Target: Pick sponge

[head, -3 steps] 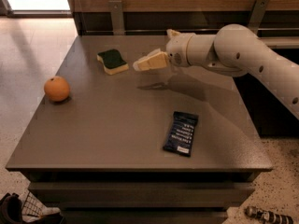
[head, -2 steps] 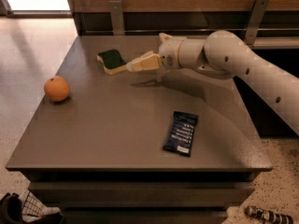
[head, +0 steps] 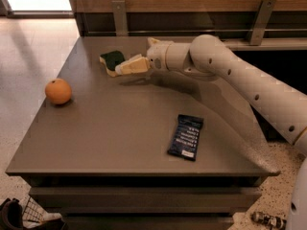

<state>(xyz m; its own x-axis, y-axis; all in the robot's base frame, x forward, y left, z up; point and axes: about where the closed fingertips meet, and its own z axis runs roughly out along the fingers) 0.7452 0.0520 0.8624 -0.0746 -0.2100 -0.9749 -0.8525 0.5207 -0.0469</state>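
Claw (head: 125, 67) held low over the far part of the surface (head: 120, 123), its tip at the near-right edge of the sponge (head: 112, 58); it is open. The sponge lies flat, green side up, well apart from the orange (head: 58, 91) and the dark packet (head: 186, 136), so a low sideways approach probably meets nothing else. The arm (head: 230, 75) reaches in from the right, stretched nearly level, wrist pointed at the sponge

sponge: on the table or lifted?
On the table: the sponge lies flat, green side up, near the far edge. The gripper is at its right side; it is open and has no grasp.
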